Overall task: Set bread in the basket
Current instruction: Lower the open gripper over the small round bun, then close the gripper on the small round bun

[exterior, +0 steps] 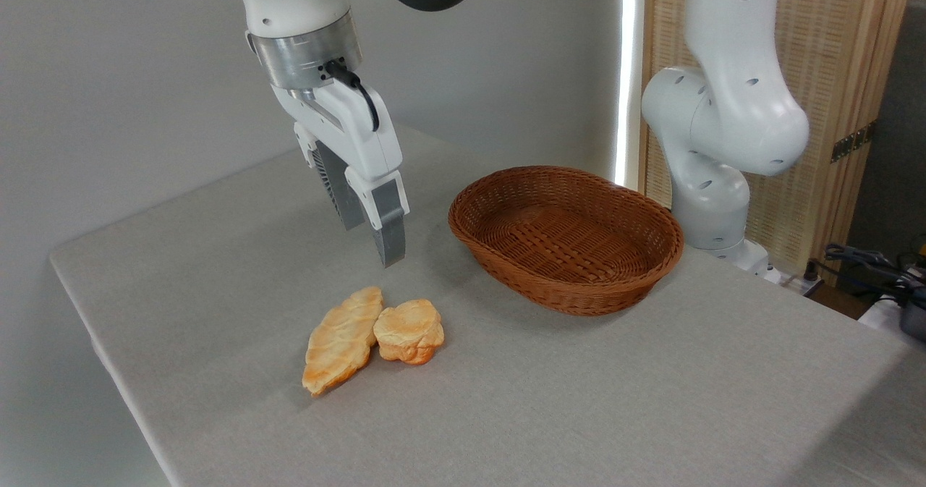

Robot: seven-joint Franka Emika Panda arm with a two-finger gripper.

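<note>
**Counter, grey cloth, with bread, pastry and basket**

Surface: one counter (pixel 651 400) covered in plain light-grey woven cloth, smooth and unwrinkled, its left corner pointing toward the wall and its near-left edge running down out of view.

Bread (pixel 409 331): small lumpy golden-orange bun with a pale top, lying on the cloth toward the near-left edge, well apart from the basket. Its left side touches a longer flat golden pastry (pixel 341 340), which lies lengthwise beside it.

Basket (pixel 579 295): oval reddish-brown wicker, low sides, nothing inside, standing toward the far edge of the counter, right of centre.

Tool (pixel 372 241): two grey fingers on a white body, pointing down and tilted, hanging in the air above the cloth, behind the bread and left of the basket. It holds nothing. The fingers show separately from this angle, standing apart, open.

Room: plain pale-grey wall behind the counter at left; a bright vertical strip of light beside a slatted wooden screen (pixel 854 74) at right. The arm's white base (pixel 716 183) rises at the far right edge of the counter. Dark cables (pixel 868 263) lie at the far right.
</note>
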